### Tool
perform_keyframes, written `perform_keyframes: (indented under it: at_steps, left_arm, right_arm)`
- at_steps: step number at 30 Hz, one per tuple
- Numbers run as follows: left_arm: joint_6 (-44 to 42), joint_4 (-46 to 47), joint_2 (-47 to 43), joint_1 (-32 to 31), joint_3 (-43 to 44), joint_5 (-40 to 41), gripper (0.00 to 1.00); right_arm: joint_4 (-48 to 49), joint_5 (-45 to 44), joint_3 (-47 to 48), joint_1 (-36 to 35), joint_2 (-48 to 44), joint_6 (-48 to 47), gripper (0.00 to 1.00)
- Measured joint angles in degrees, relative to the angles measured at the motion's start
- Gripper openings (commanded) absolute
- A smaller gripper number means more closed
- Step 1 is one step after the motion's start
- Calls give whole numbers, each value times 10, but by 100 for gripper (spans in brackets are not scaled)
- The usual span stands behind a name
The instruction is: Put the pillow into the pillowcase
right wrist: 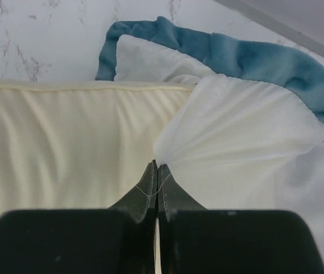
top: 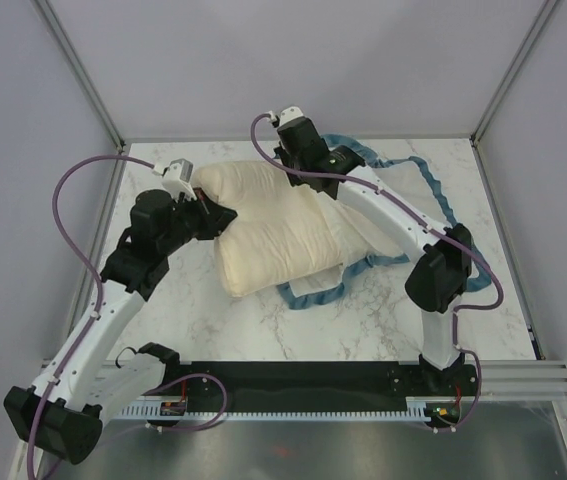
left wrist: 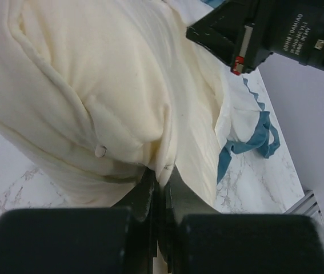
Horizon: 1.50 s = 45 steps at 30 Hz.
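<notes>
Currently left gripper (left wrist: 159, 174) pinching pillow (left wrist: 93, 85) edge, jaws pressed together on cream fabric; right gripper (right wrist: 156, 168) nipping pillowcase (right wrist: 247, 137) lining; pillow lying just left of right jaws, touching, seam running crosswise; pillowcase likely needing pulling leftward.

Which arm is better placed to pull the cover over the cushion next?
Likely right: the right hand is shut on the pillowcase fabric beside the pillow, while the left hand only pinches the pillow.
</notes>
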<state>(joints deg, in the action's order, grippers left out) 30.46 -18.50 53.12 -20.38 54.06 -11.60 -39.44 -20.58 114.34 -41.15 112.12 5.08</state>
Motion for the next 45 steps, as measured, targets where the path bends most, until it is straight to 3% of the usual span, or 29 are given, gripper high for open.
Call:
perform_keyframes:
  at_steps: [8,12,18,23,32,38,45]
  left_arm:
    - [10,67,71,-9,-85,-19,2]
    - [11,66,105,-20,-108,-13,2]
    - [15,61,100,-25,-100,18,2]
    - [21,39,91,-26,-87,32,2]
    - [41,1,87,-26,-78,42,2]
    - [56,-25,87,-26,-62,41,2]
    - [75,-54,75,-26,-41,39,2]
  right_arm:
    - [7,63,-33,5,55,16,4]
    - [7,75,-34,4,52,23,51]
    - [19,92,-105,-16,-3,22,92]
    - [33,118,-210,-54,-117,21,98]
    - [115,178,-350,-156,-285,56,98]
    - [145,139,-354,-234,-255,63,98]
    - [171,33,-355,-288,-176,65,98]
